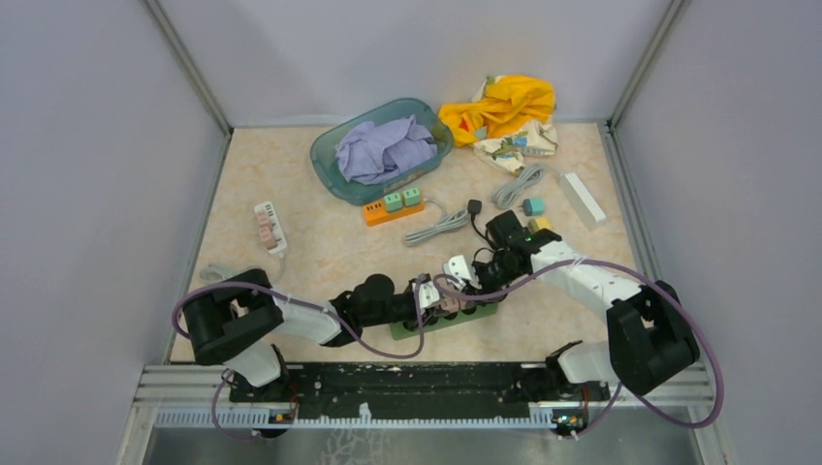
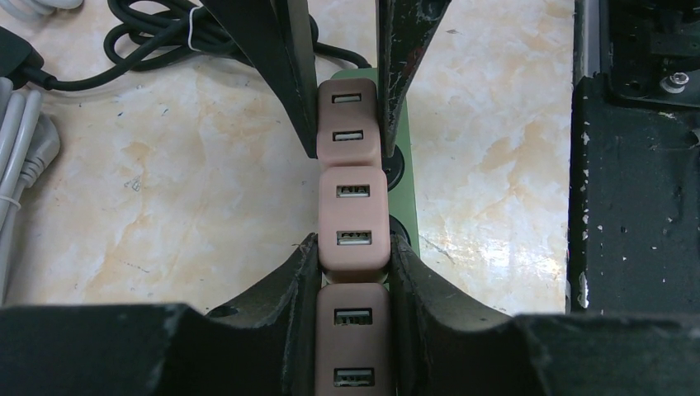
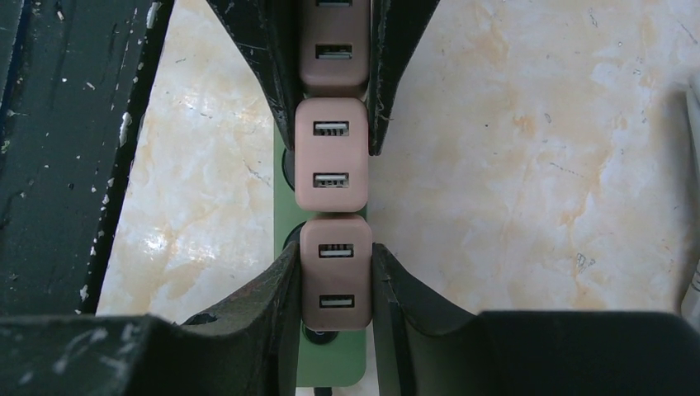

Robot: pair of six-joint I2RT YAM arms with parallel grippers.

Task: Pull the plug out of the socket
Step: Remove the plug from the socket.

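Plugs (image 2: 353, 214) abutting along green strip (image 2: 410, 194), left claw (image 2: 353, 247), right claw (image 3: 334, 252) each clamping end plug (image 2: 353, 338), tabletop (image 2: 206, 190) flanking

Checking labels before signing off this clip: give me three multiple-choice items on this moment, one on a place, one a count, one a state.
1. Where is the green power strip? A. on a shelf B. on the table, near the robot C. on the floor
2. How many pink plugs sit in it? A. one B. two C. three
3. The left end effector and right end effector are: A. both shut on end plugs B. both open C. one open
B, marble tabletop shows around it; C, three stand in a row; A, each clamps an end plug's sides.
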